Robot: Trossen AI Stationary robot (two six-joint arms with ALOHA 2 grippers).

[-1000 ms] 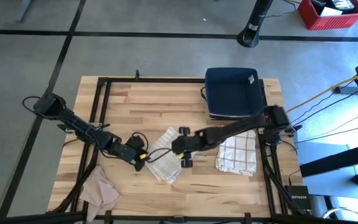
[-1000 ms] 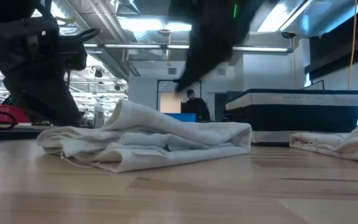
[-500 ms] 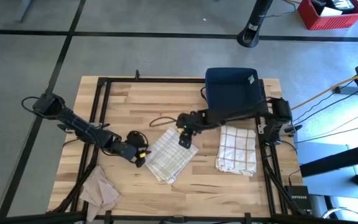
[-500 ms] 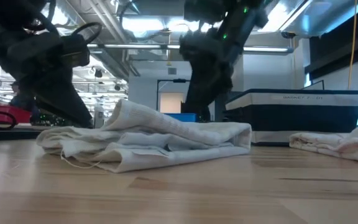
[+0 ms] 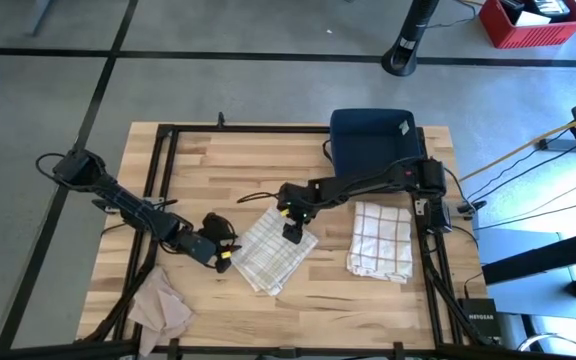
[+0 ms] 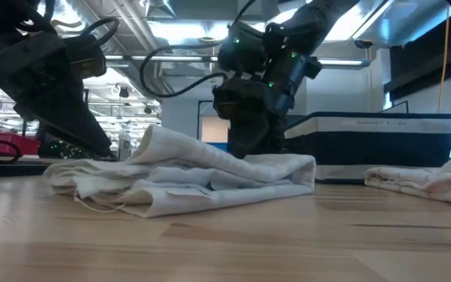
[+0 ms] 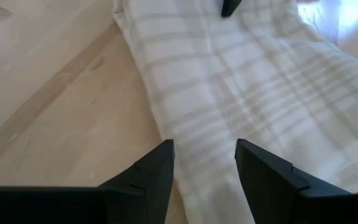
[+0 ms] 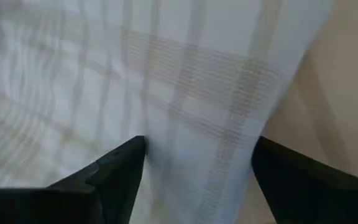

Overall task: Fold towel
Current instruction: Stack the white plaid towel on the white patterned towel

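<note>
Checked towel (image 5: 272,253) lies folded mid-table toward the front edge; left gripper (image 5: 220,256) at its left edge, fingers (image 7: 154,175) parted, holding nothing; right gripper (image 5: 293,232) over its back right corner, fingers (image 8: 122,176) spread wide, empty.

Industrial lab hall: concrete floor (image 5: 218,85), exposed ceiling ducts (image 6: 143,19), strip lights, red crate (image 5: 530,20)

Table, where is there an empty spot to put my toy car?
Bare wood on the table lies between the far edge and the plaid towel, left of the blue bin. The near strip in front of the folded checked towel is free too. It is crowded mid-table, around the left tool and right tool, and by the tan cloth.
</note>
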